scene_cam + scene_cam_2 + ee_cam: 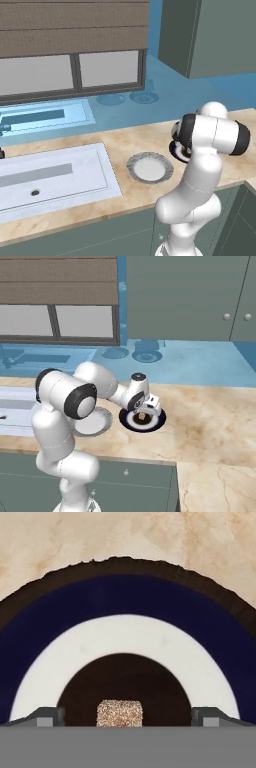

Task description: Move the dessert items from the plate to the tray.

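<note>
A small tan speckled dessert piece (119,713) lies in the dark centre of a round navy dish with a white ring (125,634). The same dessert piece (142,416) shows under the hand in the right base view. My gripper (127,716) hangs low over it, open, with one fingertip (50,716) on each side and a gap to the piece on both. To the left lies the grey-rimmed plate (149,167), its white centre bare. The pale whitish lump and the wooden tray are out of view.
The white sink (50,180) is set into the marble counter (215,426) at the left. The navy dish (156,422) sits right of the grey-rimmed plate (102,423). The counter's front edge runs close below both. My arm's elbow (215,135) stands over the counter.
</note>
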{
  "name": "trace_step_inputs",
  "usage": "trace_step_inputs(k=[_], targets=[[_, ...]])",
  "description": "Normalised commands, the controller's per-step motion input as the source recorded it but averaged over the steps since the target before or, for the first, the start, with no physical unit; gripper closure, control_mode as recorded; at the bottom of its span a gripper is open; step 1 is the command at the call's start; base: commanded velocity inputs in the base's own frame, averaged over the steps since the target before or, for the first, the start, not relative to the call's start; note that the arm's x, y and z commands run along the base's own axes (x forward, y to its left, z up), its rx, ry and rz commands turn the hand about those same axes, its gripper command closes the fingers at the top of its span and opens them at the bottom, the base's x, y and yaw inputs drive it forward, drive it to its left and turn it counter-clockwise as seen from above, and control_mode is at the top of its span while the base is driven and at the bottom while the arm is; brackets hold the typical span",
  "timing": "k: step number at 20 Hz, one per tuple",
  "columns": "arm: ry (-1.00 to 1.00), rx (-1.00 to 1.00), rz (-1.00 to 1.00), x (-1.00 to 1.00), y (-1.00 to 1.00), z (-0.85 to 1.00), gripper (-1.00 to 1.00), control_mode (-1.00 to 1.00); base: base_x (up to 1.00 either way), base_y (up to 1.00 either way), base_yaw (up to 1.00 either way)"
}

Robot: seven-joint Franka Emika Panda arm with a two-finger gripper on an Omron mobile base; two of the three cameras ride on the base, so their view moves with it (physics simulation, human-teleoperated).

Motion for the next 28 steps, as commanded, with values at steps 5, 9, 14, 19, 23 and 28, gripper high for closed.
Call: trace_step_inputs(k=[5, 9, 14, 19, 23, 28], targets=[[0.0, 0.0, 0.0, 0.0, 0.0, -0.13, -1.0, -1.0, 0.0, 0.0, 0.0], [0.0, 0.0, 0.0, 0.0, 0.0, -0.11, -1.0, -1.0, 0.0, 0.0, 0.0], [0.0, 0.0, 0.0, 0.0, 0.0, -0.14, -1.0, -1.0, 0.0, 0.0, 0.0], [0.0, 0.0, 0.0, 0.0, 0.0, -0.07, -1.0, -1.0, 0.0, 0.0, 0.0], [0.0, 0.0, 0.0, 0.0, 0.0, -0.04, 1.0, -1.0, 0.0, 0.0, 0.0], [0.0, 0.0, 0.0, 0.0, 0.0, 0.0, 1.0, -1.0, 0.0, 0.0, 0.0]])
